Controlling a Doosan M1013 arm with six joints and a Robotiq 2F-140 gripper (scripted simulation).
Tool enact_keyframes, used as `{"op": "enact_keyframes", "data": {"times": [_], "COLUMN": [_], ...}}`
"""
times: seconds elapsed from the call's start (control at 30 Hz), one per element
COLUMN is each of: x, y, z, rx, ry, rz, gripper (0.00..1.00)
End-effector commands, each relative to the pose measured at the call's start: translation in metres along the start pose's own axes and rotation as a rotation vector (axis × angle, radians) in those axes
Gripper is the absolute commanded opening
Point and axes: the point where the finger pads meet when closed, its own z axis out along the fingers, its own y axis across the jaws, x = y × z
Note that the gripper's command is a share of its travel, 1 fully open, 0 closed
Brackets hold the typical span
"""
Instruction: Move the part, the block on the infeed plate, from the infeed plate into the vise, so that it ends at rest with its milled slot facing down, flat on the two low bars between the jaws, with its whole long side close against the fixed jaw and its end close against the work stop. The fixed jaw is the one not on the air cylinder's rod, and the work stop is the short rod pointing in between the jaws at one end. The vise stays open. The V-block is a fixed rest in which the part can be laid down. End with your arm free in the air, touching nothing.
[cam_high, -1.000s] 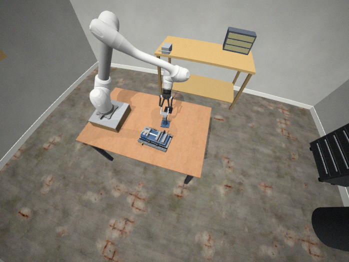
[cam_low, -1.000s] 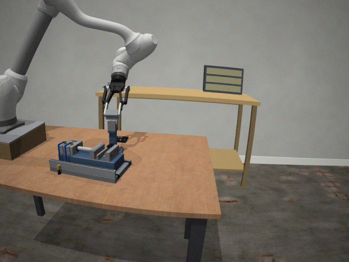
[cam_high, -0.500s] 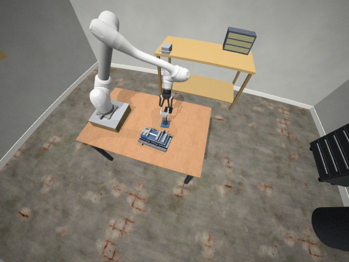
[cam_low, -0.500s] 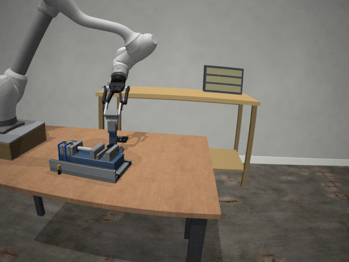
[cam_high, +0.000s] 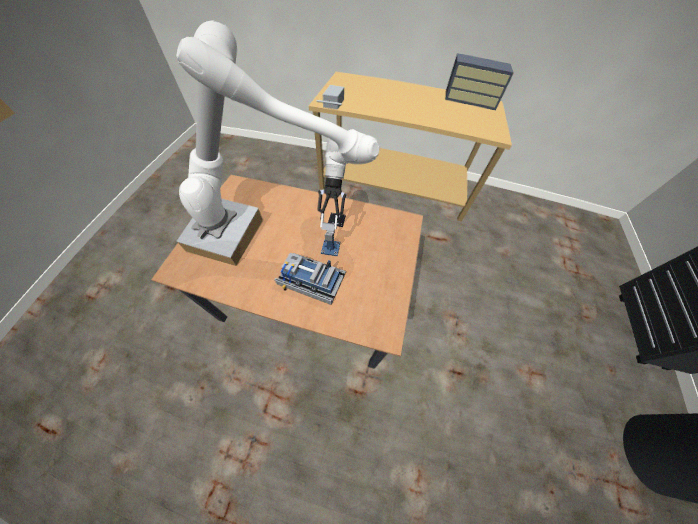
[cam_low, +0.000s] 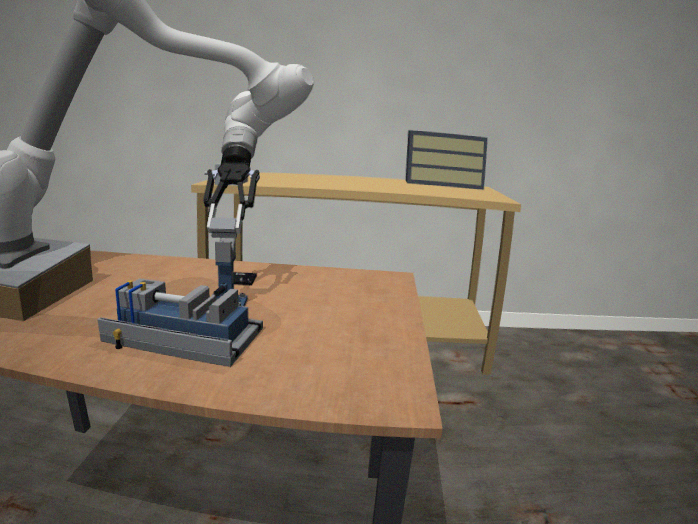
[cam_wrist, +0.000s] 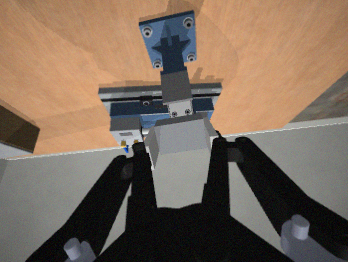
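My gripper (cam_low: 224, 221) is shut on the part (cam_low: 223, 225), a light grey block, and holds it by its sides in the air. In the wrist view the part (cam_wrist: 180, 140) sits between the black fingers. It hangs right above the V-block (cam_low: 224, 260), a blue post with a grey top on a blue base (cam_wrist: 168, 37); I cannot tell if they touch. The vise (cam_low: 180, 316) stands open in front of the V-block, its air cylinder rod on the left. The dark infeed plate (cam_low: 246, 277) lies bare behind it. The slot's side is hidden.
The arm's grey base block (cam_high: 218, 231) stands at the table's back left corner. A wooden shelf table (cam_high: 414, 109) with a drawer box (cam_high: 478, 80) and a small grey box (cam_high: 333, 95) stands behind the work table.
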Motion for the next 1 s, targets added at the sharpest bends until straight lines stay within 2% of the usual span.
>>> {"op": "enact_keyframes", "data": {"times": [0.0, 0.37, 0.43, 0.93, 0.97], "x": [-0.0005, -0.0026, -0.0026, -0.0071, -0.0071], "y": [0.0014, 0.0011, 0.0011, 0.0012, 0.0012], "z": [0.0002, 0.0007, 0.0007, 0.0015, 0.0015], "rx": [-0.002, -0.002, -0.002, -0.002, -0.002], "ry": [0.019, 0.104, 0.104, 0.278, 0.278], "rz": [-0.003, -0.003, -0.003, -0.003, -0.003], "gripper": [0.0, 0.0, 0.0, 0.0, 0.0]}}
